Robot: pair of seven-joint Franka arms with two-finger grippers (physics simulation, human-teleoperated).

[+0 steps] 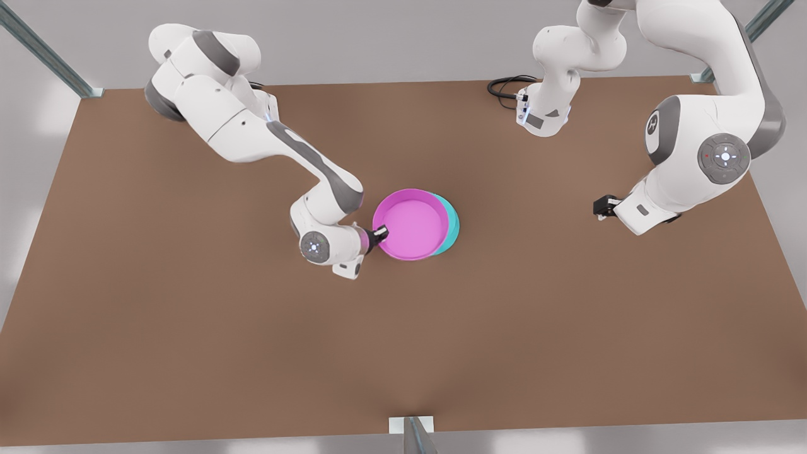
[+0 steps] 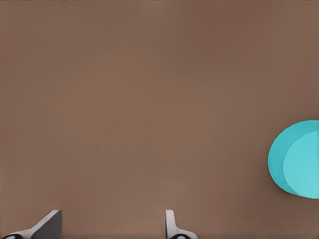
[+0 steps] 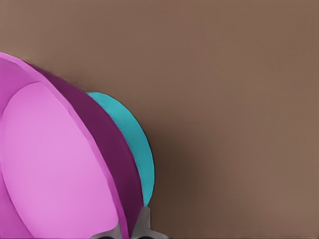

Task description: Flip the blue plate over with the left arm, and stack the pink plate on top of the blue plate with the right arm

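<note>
1. The pink plate (image 1: 413, 224) is held open side up near the middle of the brown table (image 1: 189, 328), above the blue plate (image 1: 451, 222), which shows as a turquoise crescent past the pink rim on the front view's right.
2. The plates are offset: the pink plate is shifted toward the front view's left, so the two rims do not line up.
3. The right gripper (image 1: 380, 236) is at the pink plate's rim on the front view's left, at the end of the arm that reaches in from the upper left of that view.
4. In the right wrist view the right gripper (image 3: 130, 231) has its fingers drawn in narrow on either side of the pink plate's (image 3: 55, 164) wall, gripping the rim, with the blue plate (image 3: 134, 144) showing just behind it.
5. The left gripper (image 1: 603, 206) hangs over bare table at the front view's right, well apart from both plates; this arm waits.
6. In the left wrist view the left gripper (image 2: 112, 226) has its fingers (image 2: 47, 225) spread wide with nothing between them, and the blue plate (image 2: 296, 159) lies far off, its flat base facing up.
</note>
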